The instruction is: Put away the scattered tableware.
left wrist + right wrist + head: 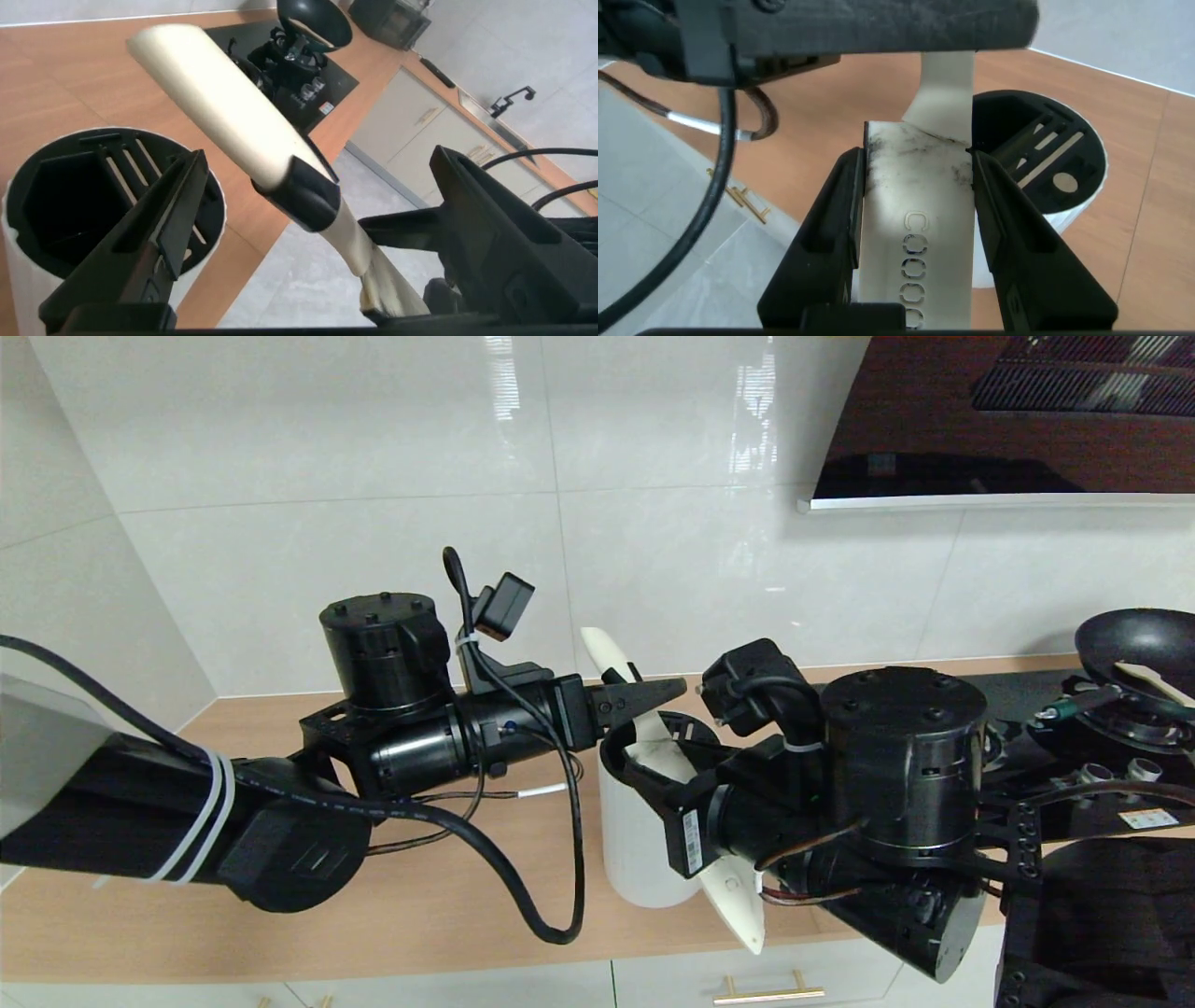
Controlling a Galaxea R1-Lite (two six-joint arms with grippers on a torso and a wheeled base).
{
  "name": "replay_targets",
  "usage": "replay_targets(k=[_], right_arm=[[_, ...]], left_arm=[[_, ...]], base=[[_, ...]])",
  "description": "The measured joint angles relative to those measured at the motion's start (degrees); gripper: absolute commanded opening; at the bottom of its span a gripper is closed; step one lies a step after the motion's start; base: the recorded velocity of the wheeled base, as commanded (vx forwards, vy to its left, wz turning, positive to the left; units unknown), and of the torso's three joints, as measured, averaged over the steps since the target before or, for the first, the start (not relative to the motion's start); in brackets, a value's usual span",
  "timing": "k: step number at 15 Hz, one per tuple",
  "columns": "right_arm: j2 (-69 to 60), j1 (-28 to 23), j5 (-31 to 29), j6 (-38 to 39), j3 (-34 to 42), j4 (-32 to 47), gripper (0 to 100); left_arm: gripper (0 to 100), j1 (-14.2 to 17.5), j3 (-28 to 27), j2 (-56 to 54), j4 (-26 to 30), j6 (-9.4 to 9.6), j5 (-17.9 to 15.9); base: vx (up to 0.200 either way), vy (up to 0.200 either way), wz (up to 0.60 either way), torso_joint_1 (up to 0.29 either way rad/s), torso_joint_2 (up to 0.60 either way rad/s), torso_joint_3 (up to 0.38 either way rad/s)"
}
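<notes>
A cream spatula (601, 659) with a black collar is held slanted over a white cylindrical utensil holder (640, 859) on the wooden counter. My right gripper (686, 789) is shut on the spatula's flat blade (920, 215), just above the holder (1083, 182). My left gripper (653, 696) reaches in from the left at the height of the handle. Its fingers (149, 252) stand wide apart on either side of the handle (234, 121), not touching it. The holder (19, 201) has a black slotted insert.
A black hob (1102, 747) with a black pan (1134, 639) is on the counter at the right, under a dark range hood (1008, 420). The tiled wall runs close behind. Drawers with gold handles (767, 991) sit below the counter's front edge.
</notes>
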Motion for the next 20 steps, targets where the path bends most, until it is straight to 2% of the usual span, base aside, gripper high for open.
replay_targets(k=[1,2,13,14,20], right_arm=[[0.02,0.18,0.00,-0.02,0.09,0.00,0],[0.02,0.29,0.00,0.00,0.17,0.00,0],[0.10,0.38,-0.06,0.05,0.33,-0.07,0],[0.11,0.38,-0.04,0.05,0.28,-0.02,100],[-0.83,0.11,-0.39,-0.02,0.28,-0.65,100]], left_arm=[[100,0.00,-0.16,0.04,0.00,-0.02,0.05],[0,0.00,-0.24,0.12,0.00,0.00,0.16],[0,0.04,-0.55,0.34,-0.24,-0.06,0.24],[0,0.06,-0.55,0.30,-0.24,-0.09,0.24],[0,0.17,-0.55,-0.46,-0.73,-0.09,0.50]], base=[[0.000,0.000,0.00,0.000,0.00,0.000],[0.000,0.000,0.00,0.000,0.00,0.000],[0.000,0.000,0.00,0.000,0.00,0.000],[0.000,0.000,0.00,0.000,0.00,0.000],[0.000,0.000,0.00,0.000,0.00,0.000]])
